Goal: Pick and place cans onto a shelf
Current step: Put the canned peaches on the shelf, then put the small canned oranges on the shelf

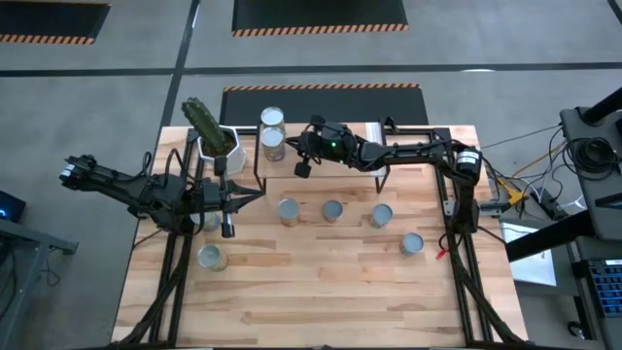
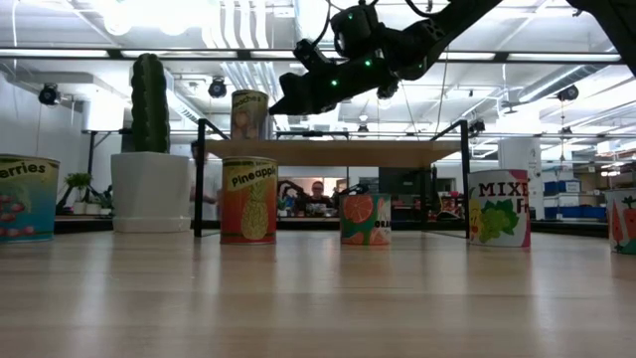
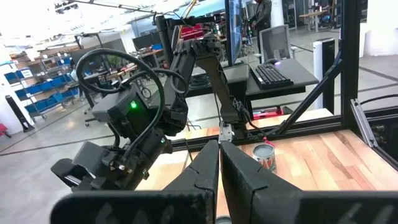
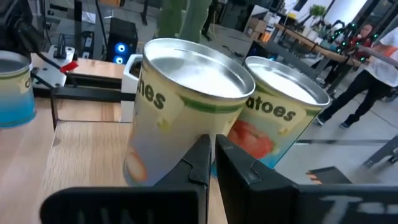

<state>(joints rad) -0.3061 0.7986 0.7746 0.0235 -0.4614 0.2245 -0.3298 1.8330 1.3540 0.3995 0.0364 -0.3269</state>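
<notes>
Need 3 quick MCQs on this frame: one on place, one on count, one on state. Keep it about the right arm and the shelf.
1. Where is the right tool?
A. At the front table edge
B. Above the shelf, next to the cans standing on it
C. Over the cactus pot

2. How many cans stand on the shelf?
A. None
B. Two
C. Five

3. What state is the right tool in?
A. Shut on a can
B. Wide open
C. Shut, holding nothing

Answers:
1 B: the high view shows the right tool over the shelf by the cans, at the end near the cactus pot.
2 B: two cans sit on the board, and the rest are on the table.
3 C: the right wrist view shows its fingers together, with the cans beyond them.

The left tool waits shut over the table.
</notes>
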